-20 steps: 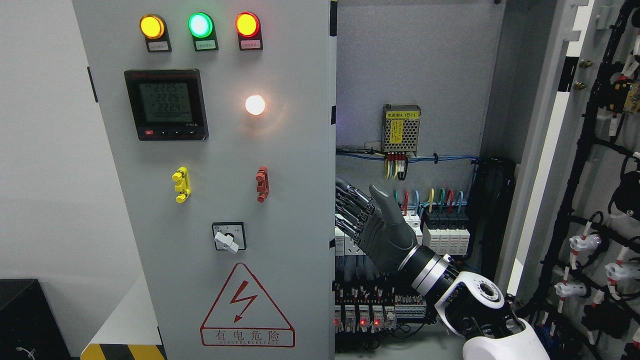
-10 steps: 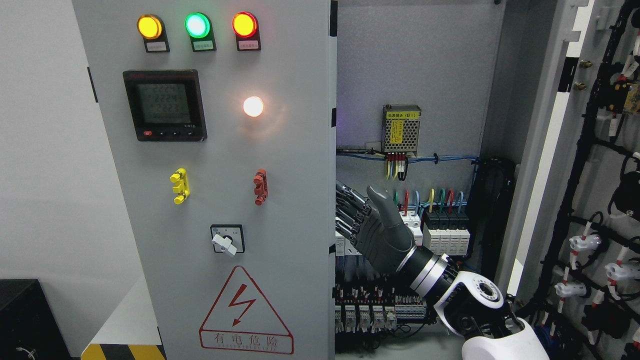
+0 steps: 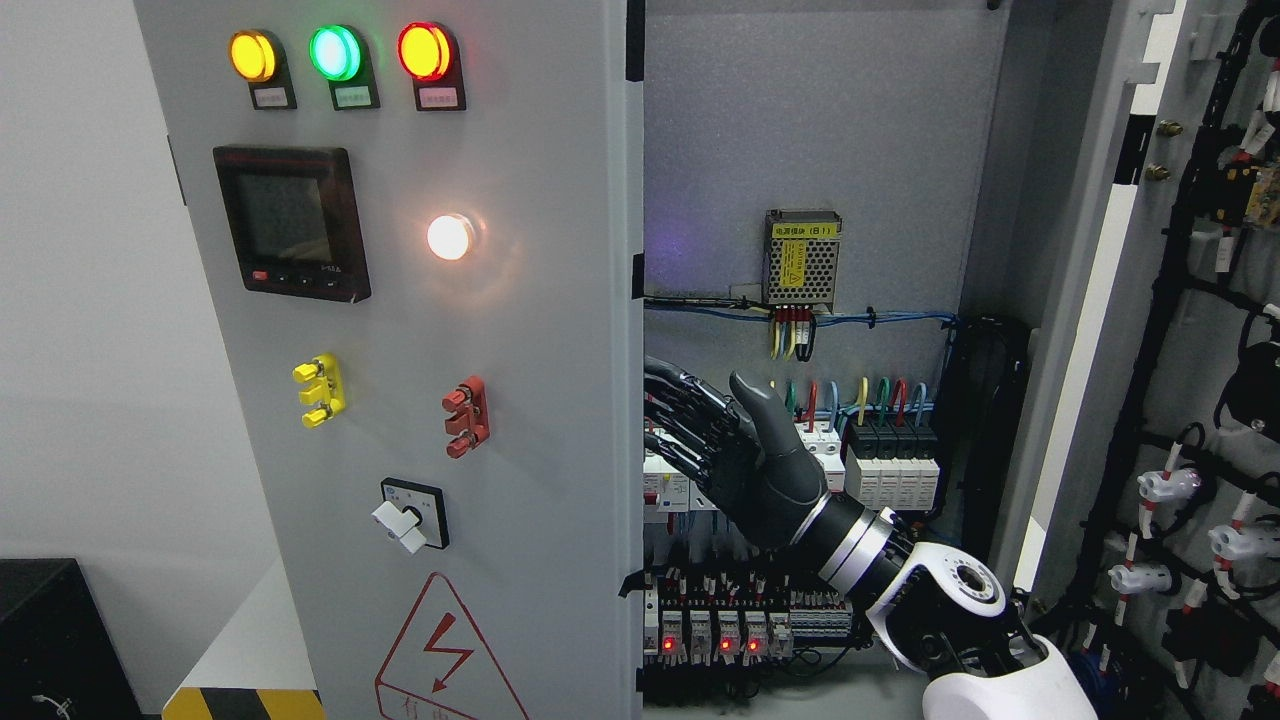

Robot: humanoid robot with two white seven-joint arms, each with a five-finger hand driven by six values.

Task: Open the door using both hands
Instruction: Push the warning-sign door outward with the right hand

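Observation:
The grey left door [image 3: 540, 320] of the electrical cabinet stands partly swung out. It carries four lamps, a meter, two small handles and a rotary switch. My right hand [image 3: 700, 425] reaches in from the lower right. It is open, with straight fingers [image 3: 672, 395] pointing left at the inner side of the door's free edge. Whether they touch the door I cannot tell. The right door [image 3: 1200, 330] stands wide open at the far right, its wiring harness showing. My left hand is out of view.
Inside the cabinet are a meshed power supply [image 3: 802, 258], a row of breakers [image 3: 890, 455] with coloured wires, and relays [image 3: 720, 632] with red lights just below my wrist. A black box [image 3: 50, 640] and a yellow-black striped edge [image 3: 245, 703] lie at the lower left.
The left door has swung further out, its free edge and panel fittings shifting left. My right hand has followed leftward, more of its fingers now showing beside the door edge.

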